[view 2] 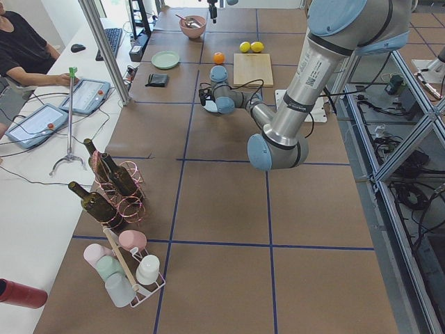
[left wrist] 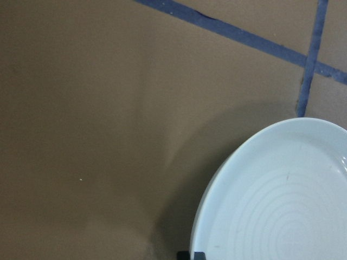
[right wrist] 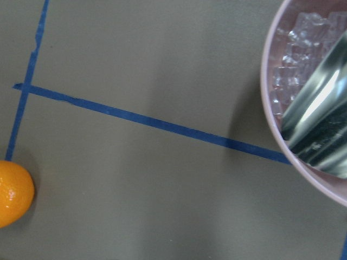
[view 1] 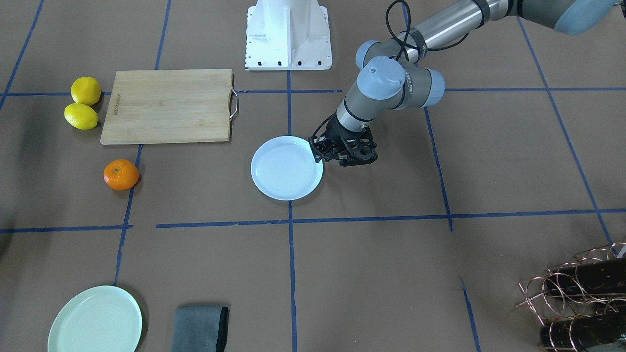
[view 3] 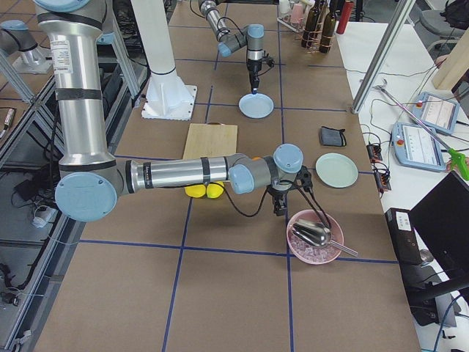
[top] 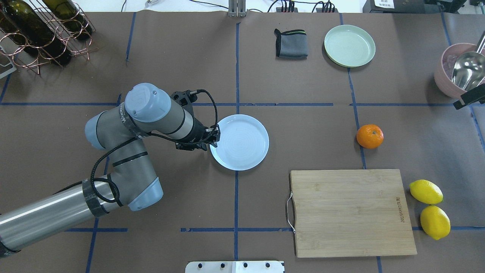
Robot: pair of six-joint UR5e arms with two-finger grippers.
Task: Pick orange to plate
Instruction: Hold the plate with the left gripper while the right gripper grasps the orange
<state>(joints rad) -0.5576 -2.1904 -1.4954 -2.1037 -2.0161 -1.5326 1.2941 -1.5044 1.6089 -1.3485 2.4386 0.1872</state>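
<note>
The orange (top: 370,136) lay on the surface, well apart from the plate (top: 239,142). The left hand (top: 213,138) sat at the plate's rim and the right hand (view 3: 279,208) beside a bowl (top: 441,81); the left was nearly closed, the right wide open. The nearer right hand should probably straddle the orange's widest part and close gently, lest it roll.

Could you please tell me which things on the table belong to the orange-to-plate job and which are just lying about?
Job: orange; white plate.

Lying about: two lemons; wooden cutting board; mint-green plate; folded grey cloth; pink bowl; metal scoop; rack of wine bottles.
</note>
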